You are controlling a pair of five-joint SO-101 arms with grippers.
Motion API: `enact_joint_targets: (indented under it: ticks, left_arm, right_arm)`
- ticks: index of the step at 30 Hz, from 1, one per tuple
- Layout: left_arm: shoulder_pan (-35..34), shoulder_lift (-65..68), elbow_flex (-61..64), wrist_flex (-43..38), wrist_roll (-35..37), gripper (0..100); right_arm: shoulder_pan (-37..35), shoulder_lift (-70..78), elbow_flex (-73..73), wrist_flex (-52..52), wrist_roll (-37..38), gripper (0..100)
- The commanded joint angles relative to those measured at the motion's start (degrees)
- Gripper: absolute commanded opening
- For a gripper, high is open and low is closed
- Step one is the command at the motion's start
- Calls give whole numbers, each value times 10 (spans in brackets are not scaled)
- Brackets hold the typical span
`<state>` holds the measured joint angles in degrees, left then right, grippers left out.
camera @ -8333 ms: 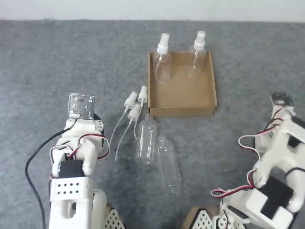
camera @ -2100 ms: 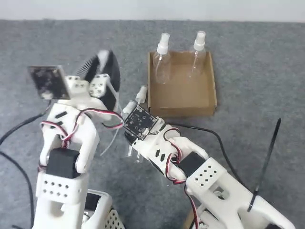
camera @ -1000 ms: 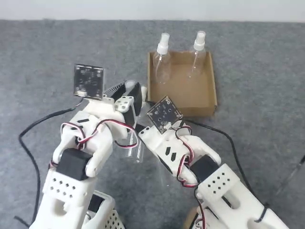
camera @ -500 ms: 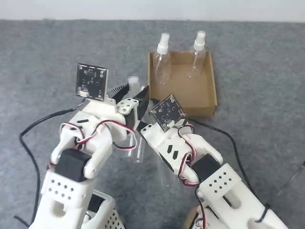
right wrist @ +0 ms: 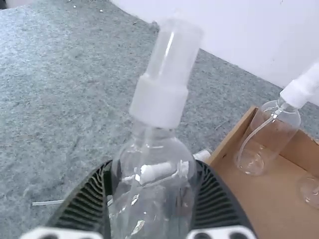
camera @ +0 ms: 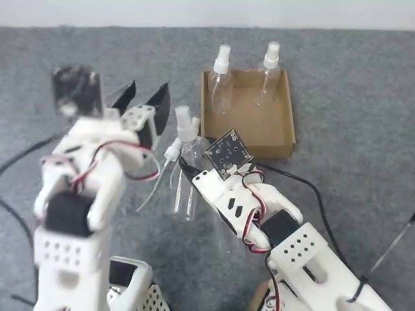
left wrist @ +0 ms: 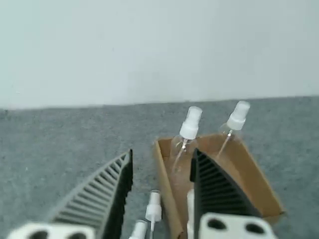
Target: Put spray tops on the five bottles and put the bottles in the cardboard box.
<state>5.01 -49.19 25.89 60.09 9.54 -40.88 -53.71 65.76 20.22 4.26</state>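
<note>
"Three bottles capped now, is that right?"

"So it looks. The left gripper (camera: 144,97) was closed in over the neck half a second ago. It has drawn back toward the left edge of the table (camera: 337,97), jaws part open and nothing between them. The spray top (right wrist: 164,84) is left sitting on the bottle (camera: 186,154)."

"And the bottle itself?"

"Clamped in the right gripper (right wrist: 149,199), near the middle of the table, just off the near left corner of the cardboard box (camera: 246,152). I judge the capping step done for this one, so the move into the box comes next."

"What's already in there?"

"Two capped bottles (camera: 221,84) (camera: 268,78), standing against the box's far wall."

"Does the high view settle whether the top is seated?"

"Not well. The right wrist view does better: the jaws press on the bottle's shoulders from either side, and the top's collar sits down on the neck. Whether it is tight I cannot tell. The left wrist view adds two loose spray tops (left wrist: 153,211) (left wrist: 139,230) lying on the table just beside the box's left wall. That fits two bottles left to do."
</note>
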Motion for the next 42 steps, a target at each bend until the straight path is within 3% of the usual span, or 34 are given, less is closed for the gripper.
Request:
enact_joint_targets:
  ticks: [1, 8, 17, 25, 30, 32, 37, 42]
  left_arm:
    - [1, 45, -21, -28, -22, 174]
    - [2, 40, 39, -18, -55, 174]
    - [2, -79, 157, -22, -69, 174]
    - [-14, -103, 120, 1, -66, 174]
    - [-32, -117, 122, 41, -43, 174]
    - [-25, -146, 161, 37, -33, 174]
    - [2, -246, 315, -33, -43, 175]
    - [26, -326, 419, -78, -47, 179]
  right_arm:
    - [3, -7, -9, -10, -4, 6]
    - [5, -7, -9, -12, -4, 6]
    - [6, -7, -9, -12, -5, 6]
    - [8, -9, -6, -6, -1, 6]
    - [58, -29, -26, -12, -6, 6]
    - [80, -29, -50, -12, -15, 6]
    - [123, 30, -128, -12, -122, 6]
    - [110, 145, -212, -7, -127, 6]
